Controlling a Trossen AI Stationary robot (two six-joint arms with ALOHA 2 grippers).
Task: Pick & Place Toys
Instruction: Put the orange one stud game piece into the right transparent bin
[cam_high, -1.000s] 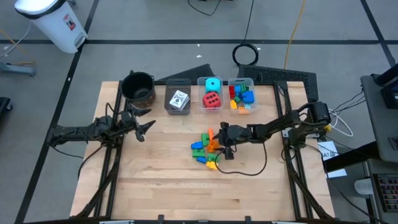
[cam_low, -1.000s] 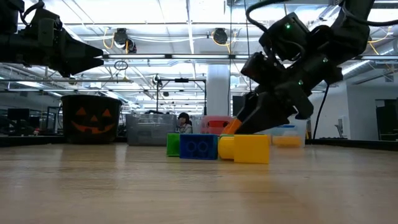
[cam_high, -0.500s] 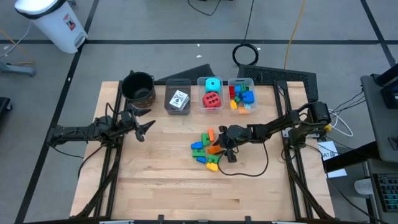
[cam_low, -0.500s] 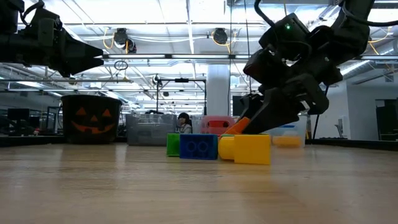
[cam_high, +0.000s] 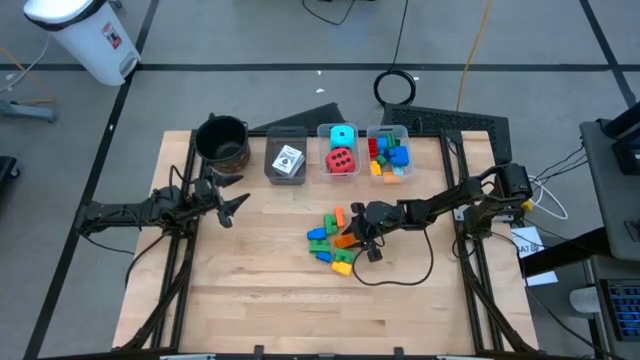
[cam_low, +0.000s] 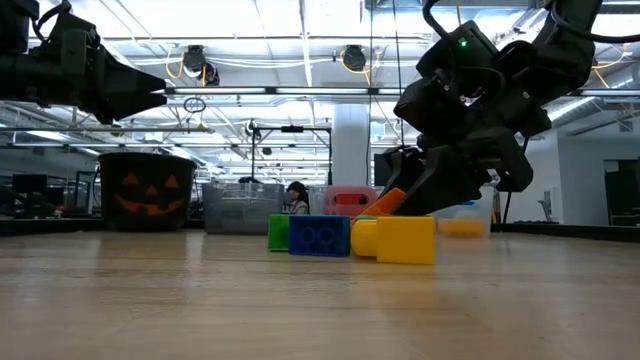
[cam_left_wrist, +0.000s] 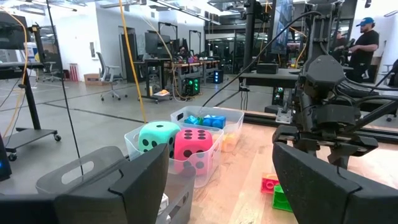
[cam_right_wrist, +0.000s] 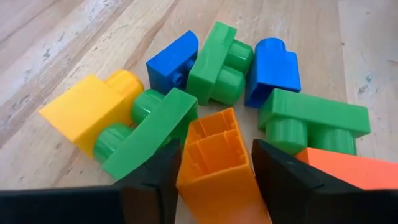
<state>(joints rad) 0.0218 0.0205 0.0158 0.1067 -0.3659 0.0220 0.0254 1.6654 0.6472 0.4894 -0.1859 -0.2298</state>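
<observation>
The wooden table (cam_high: 250, 290) carries loose bricks (cam_high: 330, 240), a black pot (cam_high: 222, 140) (pumpkin-faced) and three bins (cam_high: 340, 152).

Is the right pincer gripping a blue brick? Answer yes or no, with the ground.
No: the right pincer has an orange brick between its dark fingers.

No readable text, label, brand or number anywhere in these views, save "SAT" on a sheet at the right.

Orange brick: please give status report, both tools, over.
Right tool closing on orange brick, tilted down at the brick pile. Left tool open, idle above table, left side. Green brick touching right finger.
</observation>
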